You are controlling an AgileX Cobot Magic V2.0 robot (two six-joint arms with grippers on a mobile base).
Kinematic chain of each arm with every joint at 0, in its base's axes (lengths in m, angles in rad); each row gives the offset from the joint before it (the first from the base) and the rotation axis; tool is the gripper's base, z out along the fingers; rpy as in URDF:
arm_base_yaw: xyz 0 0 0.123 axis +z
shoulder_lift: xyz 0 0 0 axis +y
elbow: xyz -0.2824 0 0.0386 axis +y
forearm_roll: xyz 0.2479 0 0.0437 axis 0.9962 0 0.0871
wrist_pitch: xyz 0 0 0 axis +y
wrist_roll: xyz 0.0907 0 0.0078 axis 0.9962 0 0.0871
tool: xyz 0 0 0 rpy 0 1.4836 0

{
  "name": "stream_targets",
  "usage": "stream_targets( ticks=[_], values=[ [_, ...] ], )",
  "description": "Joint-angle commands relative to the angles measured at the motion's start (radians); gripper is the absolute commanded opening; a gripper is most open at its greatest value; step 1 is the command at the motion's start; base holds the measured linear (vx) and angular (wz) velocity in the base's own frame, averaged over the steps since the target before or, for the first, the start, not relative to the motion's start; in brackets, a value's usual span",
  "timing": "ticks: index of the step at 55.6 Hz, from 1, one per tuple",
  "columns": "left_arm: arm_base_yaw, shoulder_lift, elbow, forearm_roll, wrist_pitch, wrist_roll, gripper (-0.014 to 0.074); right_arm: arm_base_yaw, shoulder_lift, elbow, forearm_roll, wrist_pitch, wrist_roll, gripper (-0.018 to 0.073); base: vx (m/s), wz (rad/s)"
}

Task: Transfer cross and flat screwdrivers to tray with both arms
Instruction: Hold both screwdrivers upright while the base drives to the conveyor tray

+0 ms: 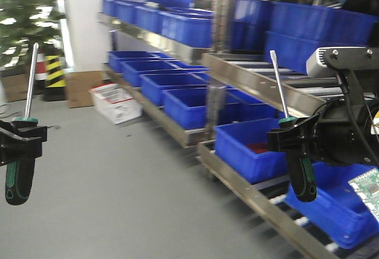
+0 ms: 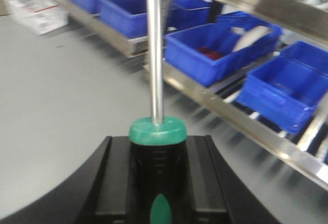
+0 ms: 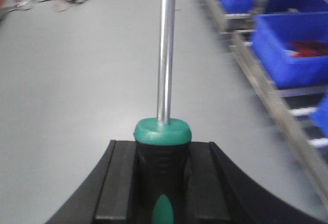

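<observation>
My left gripper [image 1: 22,136] is shut on a screwdriver [image 1: 16,182] with a black and green handle. It is held upright, steel shaft pointing up, at the far left of the front view. In the left wrist view the jaws [image 2: 158,183] clamp the handle below its green collar, and the shaft [image 2: 155,55] rises out of frame. My right gripper [image 1: 294,137] is shut on a matching screwdriver [image 1: 303,182], also upright, in front of the rack; it also shows in the right wrist view [image 3: 162,183]. I cannot tell which tip is cross or flat. The tray is out of view.
Metal racks with several blue bins [image 1: 177,28] run along the right and back. One blue bin [image 1: 251,146] sits just left of my right gripper. A white crate [image 1: 115,102], a cardboard box [image 1: 80,87] and a striped post [image 1: 53,72] stand on the grey floor.
</observation>
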Motion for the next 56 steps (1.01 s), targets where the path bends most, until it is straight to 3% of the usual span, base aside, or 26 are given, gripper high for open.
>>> stream_targets(
  ticks=[1, 56],
  values=[
    [-0.004, -0.021, -0.029, -0.013, -0.088, -0.008, 0.0003, -0.003, -0.029, -0.031, -0.011, -0.089, -0.009, -0.0008, 0.47, -0.73],
    [-0.003, -0.021, -0.029, -0.013, -0.087, -0.008, 0.0003, -0.003, -0.029, -0.031, -0.011, -0.089, -0.009, -0.0008, 0.4, -0.75]
  ],
)
